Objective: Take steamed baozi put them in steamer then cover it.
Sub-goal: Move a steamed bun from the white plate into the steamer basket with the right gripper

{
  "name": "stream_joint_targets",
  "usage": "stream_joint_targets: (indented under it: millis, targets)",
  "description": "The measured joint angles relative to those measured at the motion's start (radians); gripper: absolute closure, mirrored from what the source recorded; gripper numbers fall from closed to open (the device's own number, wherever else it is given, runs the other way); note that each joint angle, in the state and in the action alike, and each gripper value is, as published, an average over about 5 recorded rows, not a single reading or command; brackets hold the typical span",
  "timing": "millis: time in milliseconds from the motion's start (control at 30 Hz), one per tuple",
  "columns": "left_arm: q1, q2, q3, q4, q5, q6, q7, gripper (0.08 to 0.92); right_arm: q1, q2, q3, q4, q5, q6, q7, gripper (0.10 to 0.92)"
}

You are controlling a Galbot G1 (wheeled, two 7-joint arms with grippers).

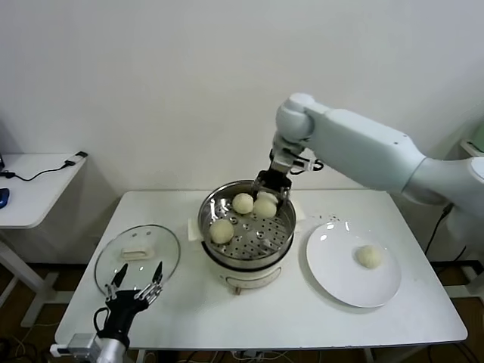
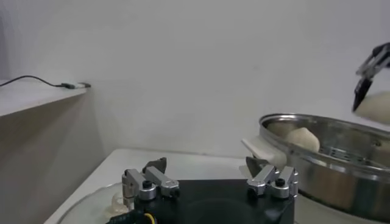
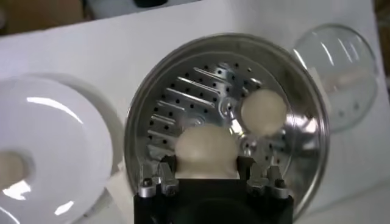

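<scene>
The steel steamer (image 1: 209,210) stands on its white base at the table's middle. Two baozi (image 1: 221,231) (image 1: 243,203) lie on its perforated tray. My right gripper (image 1: 271,193) is shut on a third baozi (image 1: 265,206) and holds it just over the tray's back part; in the right wrist view this baozi (image 3: 206,146) sits between the fingers (image 3: 166,171). The fourth baozi (image 1: 369,256) lies on the white plate (image 1: 333,276). The glass cover (image 1: 138,255) lies flat on the table, left of the steamer. My left gripper (image 1: 138,287) is open and empty at the cover's near edge.
The white plate sits right of the steamer, close to its base. A white side table (image 1: 34,185) with a cable stands to the far left. The table's front edge runs under my left wrist. In the left wrist view the steamer's wall (image 2: 329,176) is to one side.
</scene>
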Motion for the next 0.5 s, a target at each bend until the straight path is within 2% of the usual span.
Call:
stream_joint_targets:
  millis: [500]
  targets:
    - [-0.015,0.002,-0.001,0.002,-0.02,0.001,0.0,0.177,-0.079,0.081,-0.036,0.041,-0.14,0.166,0.043,0.38]
